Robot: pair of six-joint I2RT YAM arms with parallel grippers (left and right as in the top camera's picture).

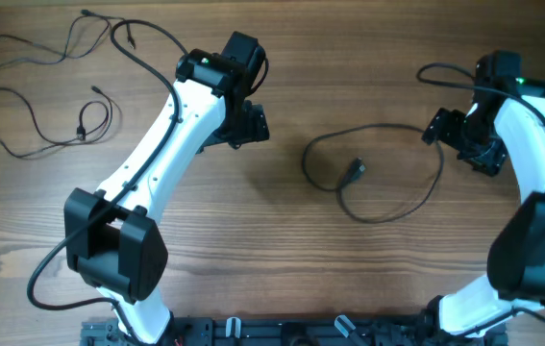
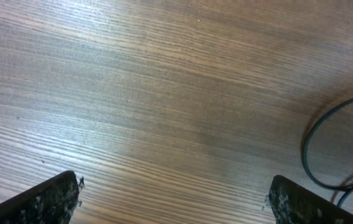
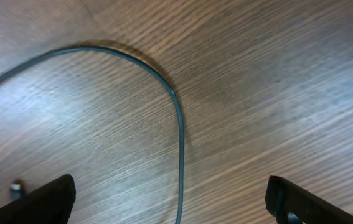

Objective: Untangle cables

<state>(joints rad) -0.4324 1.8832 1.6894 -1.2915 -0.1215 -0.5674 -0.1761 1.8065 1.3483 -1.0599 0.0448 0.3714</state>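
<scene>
The left hand [image 1: 246, 123] is hovering over bare wood of the surface [image 1: 282, 274], and its fingers are standing wide apart with nothing between them. In the left wrist view only the grain is lying under this hand [image 2: 176, 205], while a dark curve of cable [image 2: 305, 149] is showing at the right edge. The right hand [image 1: 464, 142] is also spread fully and is holding nothing. In its own view the hand [image 3: 170, 202] is hanging just above a thin cable [image 3: 179, 124] that is bending across the wood.

Seen from overhead, this middle cable [image 1: 383, 220] is lying alone between the two arms as one open loop, with its plug end [image 1: 353, 171] resting inside the curve. The other loose strands [image 1: 80, 130] are lying well apart from it, at the far left of the surface, spread out as thin lines. I am not seeing any knot or bundle.

I am judging that the task is almost finished: the cables are looking separated already. What is perhaps remaining is only to straighten the middle loop, or to check whether the left strands are crossing each other, which is too fine to tell here.
</scene>
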